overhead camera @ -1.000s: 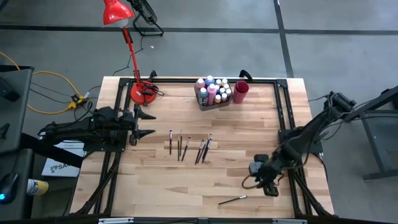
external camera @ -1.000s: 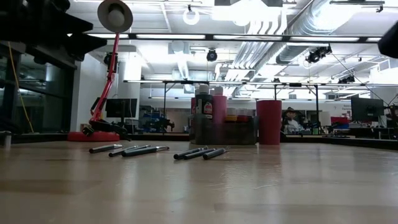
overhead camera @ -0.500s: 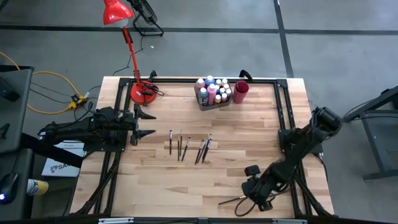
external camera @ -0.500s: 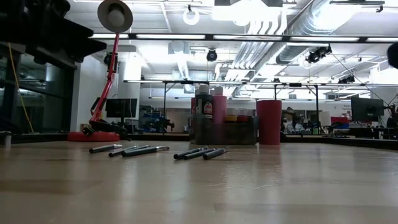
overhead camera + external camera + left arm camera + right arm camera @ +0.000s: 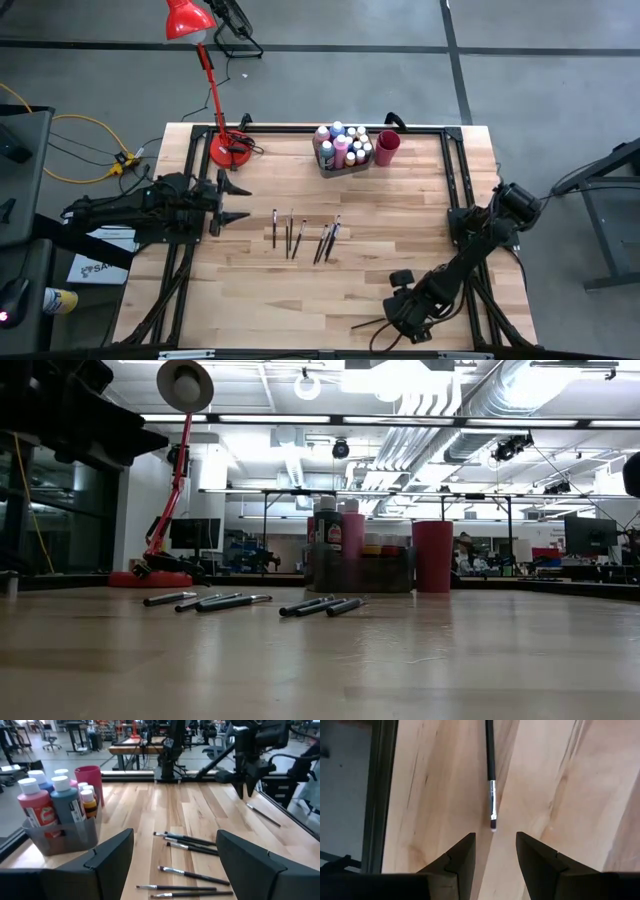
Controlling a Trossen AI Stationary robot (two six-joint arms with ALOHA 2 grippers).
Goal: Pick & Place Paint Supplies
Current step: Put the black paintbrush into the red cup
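Observation:
Several thin dark-handled paintbrushes lie flat in a loose row mid-table, also in the low view and the left wrist view. One lone paintbrush lies near the near edge; its bristle end shows just ahead of my open right gripper, which hovers over it. The paint bottles stand in the grey bin at the far edge. My left gripper is open at the table's left side.
A red cup stands right of the grey bin. A red desk lamp's base sits at the far left corner. Black frame rails run along the table's sides. Bare wood lies between the brush row and the near edge.
My right gripper has moved toward the near edge and leftward, swinging in over the lone paintbrush. It touches nothing. The left arm has sunk slightly, and all brushes have stayed where they were.

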